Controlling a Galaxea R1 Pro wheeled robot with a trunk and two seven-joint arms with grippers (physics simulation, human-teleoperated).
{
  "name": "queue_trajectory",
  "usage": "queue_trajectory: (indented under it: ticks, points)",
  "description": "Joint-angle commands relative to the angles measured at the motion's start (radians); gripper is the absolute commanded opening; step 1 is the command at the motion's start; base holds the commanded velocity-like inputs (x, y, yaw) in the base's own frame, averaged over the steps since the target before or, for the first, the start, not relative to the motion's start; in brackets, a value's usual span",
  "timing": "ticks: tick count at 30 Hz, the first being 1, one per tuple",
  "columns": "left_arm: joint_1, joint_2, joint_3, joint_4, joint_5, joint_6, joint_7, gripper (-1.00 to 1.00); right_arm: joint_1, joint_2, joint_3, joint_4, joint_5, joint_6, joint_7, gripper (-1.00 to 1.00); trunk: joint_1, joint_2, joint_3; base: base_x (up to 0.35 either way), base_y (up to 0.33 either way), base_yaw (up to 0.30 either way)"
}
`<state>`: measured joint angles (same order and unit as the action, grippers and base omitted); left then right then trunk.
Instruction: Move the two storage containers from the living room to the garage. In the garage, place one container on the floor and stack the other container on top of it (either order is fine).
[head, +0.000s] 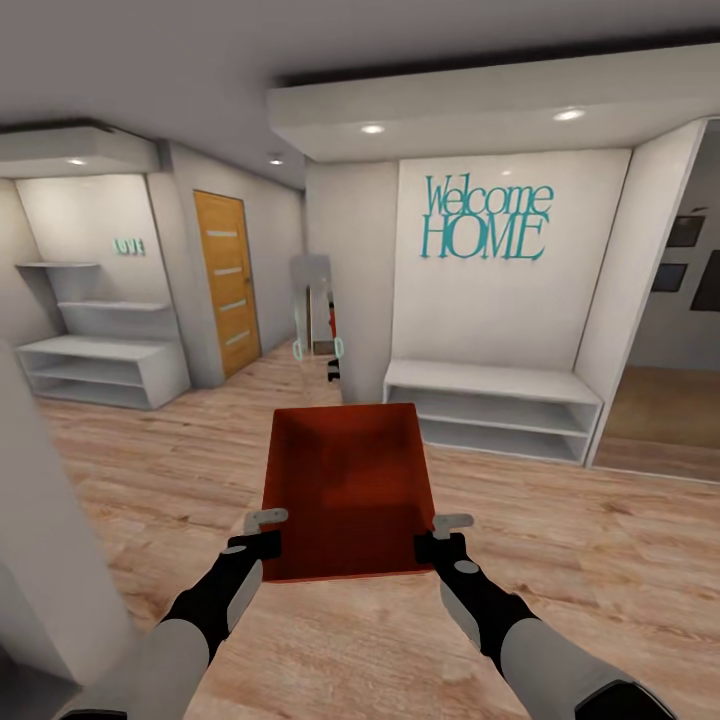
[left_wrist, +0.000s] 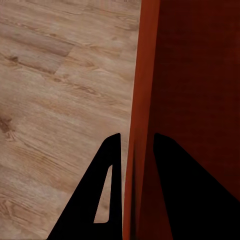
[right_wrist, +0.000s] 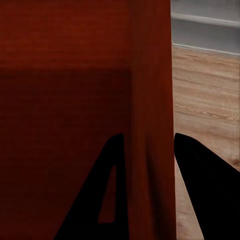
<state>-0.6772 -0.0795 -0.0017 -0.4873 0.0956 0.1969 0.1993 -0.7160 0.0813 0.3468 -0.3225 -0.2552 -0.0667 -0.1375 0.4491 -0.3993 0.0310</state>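
We are in a hallway with a light wood-plank floor (head: 600, 560), white walls and recessed ceiling lights, not in the garage. The container (head: 347, 490) hangs in front of us above the planks, open side up and empty, held between both arms. Our left gripper (head: 266, 532) is clamped over its left wall, and the left wrist view shows one finger (left_wrist: 102, 200) outside the wall (left_wrist: 139, 125) and the other inside. Our right gripper (head: 442, 535) pinches the right wall the same way, one finger (right_wrist: 105, 200) on each face of the wall (right_wrist: 150, 125).

Beyond the bin stands a low white shelf unit (head: 495, 408) under teal "Welcome HOME" lettering (head: 487, 220). A wooden door (head: 224, 280) lies ahead to the left, with more white shelves (head: 100, 365) beside it.

We judge the task still early: one container is in transit, nothing is set down on concrete yet, and the second container remains to be fetched and stacked.
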Motion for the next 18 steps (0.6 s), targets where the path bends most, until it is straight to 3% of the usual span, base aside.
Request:
queue_trajectory:
  ticks: [1, 18]
  points:
    - [-0.001, 0.003, 0.018, -0.005, -0.014, 0.007, 0.009, -1.0, 0.0, -0.005, 0.004, 0.028, -0.013, -0.005, -0.007, -1.0, 0.001, -0.001, 0.0, 0.322, 0.0, 0.0]
    - [-0.001, 0.003, 0.018, -0.005, -0.014, 0.007, 0.009, -1.0, 0.0, -0.005, 0.004, 0.028, -0.013, -0.005, -0.007, -1.0, 0.001, -0.001, 0.0, 0.322, 0.0, 0.0]
